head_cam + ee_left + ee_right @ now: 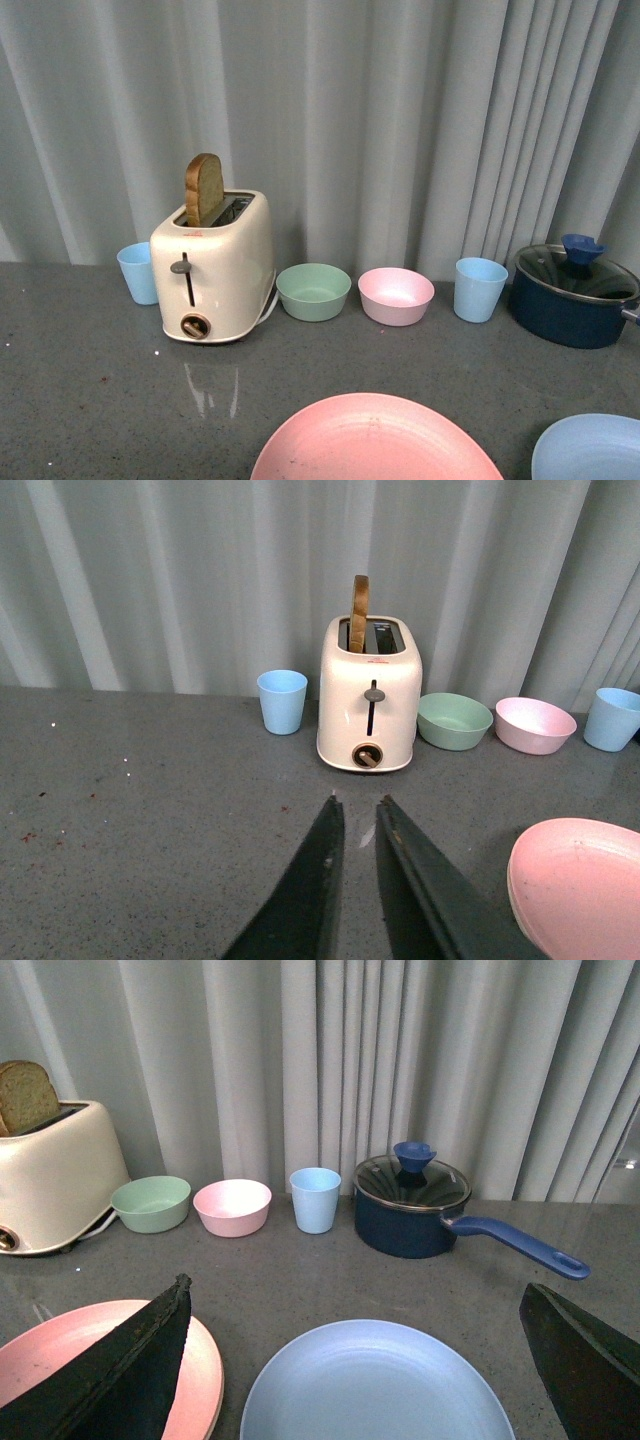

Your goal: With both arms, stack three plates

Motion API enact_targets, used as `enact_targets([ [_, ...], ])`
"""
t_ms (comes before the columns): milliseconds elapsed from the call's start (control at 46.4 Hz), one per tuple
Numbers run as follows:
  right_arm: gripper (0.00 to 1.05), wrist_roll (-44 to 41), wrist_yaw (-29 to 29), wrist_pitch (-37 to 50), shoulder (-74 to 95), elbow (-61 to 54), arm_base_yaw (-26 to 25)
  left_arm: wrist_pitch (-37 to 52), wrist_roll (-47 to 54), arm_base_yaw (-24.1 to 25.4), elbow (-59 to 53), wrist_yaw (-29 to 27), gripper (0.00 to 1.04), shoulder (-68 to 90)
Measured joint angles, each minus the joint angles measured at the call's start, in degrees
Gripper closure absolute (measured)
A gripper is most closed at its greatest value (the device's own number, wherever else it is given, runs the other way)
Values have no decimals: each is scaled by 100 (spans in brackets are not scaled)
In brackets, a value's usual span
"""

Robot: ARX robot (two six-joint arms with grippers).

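Pink plate [375, 442] beside blue plate [590, 450]; right gripper [355, 1286] spread, left gripper [358, 801] nearly closed; bowls [313, 290] behind.

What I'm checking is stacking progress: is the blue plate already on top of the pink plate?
No, the blue plate lies on the counter beside the pink plate, with bare counter showing between them.

Front view: pink plate [375, 440] and light blue plate [590, 450] cut by the lower edge, pot [570, 300] by the right edge. Right wrist view: one finger [120, 1370] of my right gripper [355, 1288] covers part of the pink plate.
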Motion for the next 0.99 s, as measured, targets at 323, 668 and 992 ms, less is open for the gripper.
enact_targets([
  [323, 7, 0, 0, 0, 0, 0, 0, 0, 0, 0, 0, -2, 27, -2],
  [668, 7, -1307, 2688, 2009, 1840, 140, 153, 0, 0, 0, 0, 9, 7, -2],
  [992, 7, -238, -345, 2406, 6614, 2529, -2887, 0, 0, 0, 0, -2, 7, -2],
])
